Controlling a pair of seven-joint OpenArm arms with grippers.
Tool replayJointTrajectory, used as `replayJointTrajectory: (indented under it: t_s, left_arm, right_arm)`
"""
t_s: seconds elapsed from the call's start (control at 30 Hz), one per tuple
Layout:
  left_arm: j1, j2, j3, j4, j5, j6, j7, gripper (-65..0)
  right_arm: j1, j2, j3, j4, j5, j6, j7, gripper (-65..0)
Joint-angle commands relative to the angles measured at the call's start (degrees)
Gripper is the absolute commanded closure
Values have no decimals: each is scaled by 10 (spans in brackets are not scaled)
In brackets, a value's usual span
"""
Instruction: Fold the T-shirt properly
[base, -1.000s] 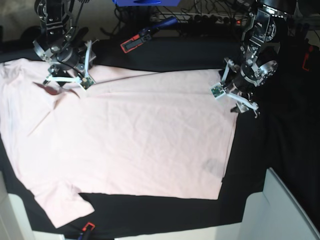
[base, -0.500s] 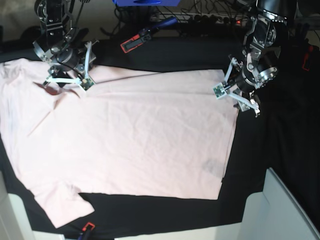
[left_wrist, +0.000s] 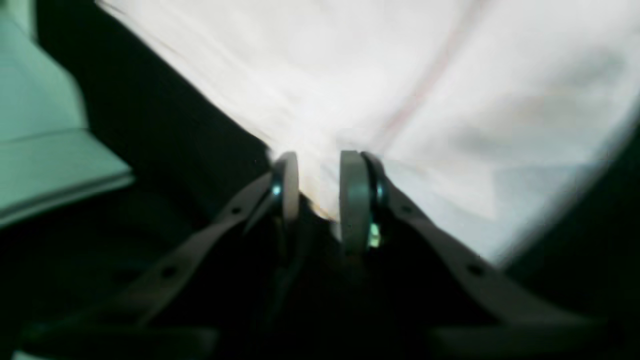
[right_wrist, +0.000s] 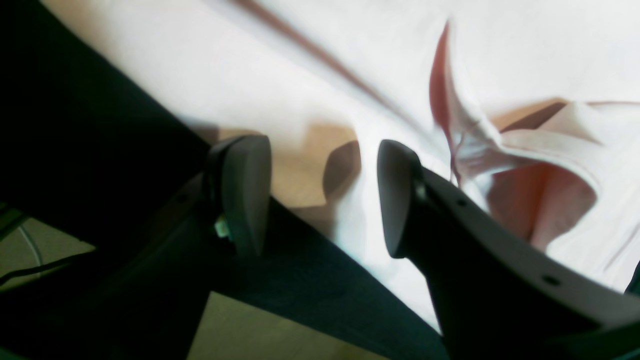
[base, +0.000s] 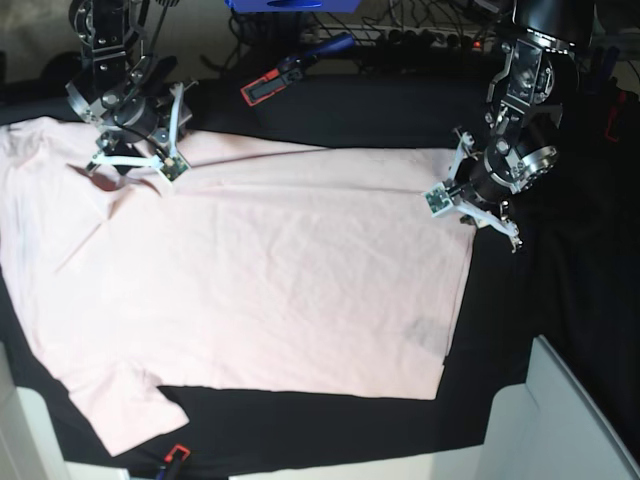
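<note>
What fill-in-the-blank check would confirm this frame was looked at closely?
1. The T-shirt lies spread on a ____ cloth.
2. The right gripper hovers with its jaws ____.
3. The left gripper sits at the shirt's ____, at the hem end.
4. A red-handled clamp lies beyond the shirt's ____ edge in the base view.

Missing words: black; open; corner; top

Two black and silver metal robot arms showing exposed cables, left gripper (base: 478, 213) and right gripper (base: 128, 160) wearing pale curved brackets (left_wrist: 354, 200) with small screw holes
</note>
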Motion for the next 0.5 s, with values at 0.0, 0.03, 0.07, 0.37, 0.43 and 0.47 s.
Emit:
replayJointTrajectory:
  t_s: [0.0,0.03,0.07,0.37,0.43,0.47]
  left_arm:
    - [-5,-6,-5,8,2,6,0,-148]
    - [-6,-6,-5,6,2,6,0,-148]
    - [-7,-6,-5,4,2,6,0,-148]
    - [-16,-6,14,25,1,-49,69,-151]
    - [-13,-6,14,26,1,-65,85,-151]
    - [-12,-6,14,23,1,-70,91,-151]
  right_arm:
    - [3,2,0,8,-1,-3,8,-324]
    - [3,2,0,8,-1,-3,8,-324]
    - [3,2,0,8,-1,-3,8,-324]
    - [4,2,0,8,-1,-3,8,-324]
    - [4,2,0,8,-1,-3,8,-324]
    - [4,2,0,8,-1,-3,8,-324]
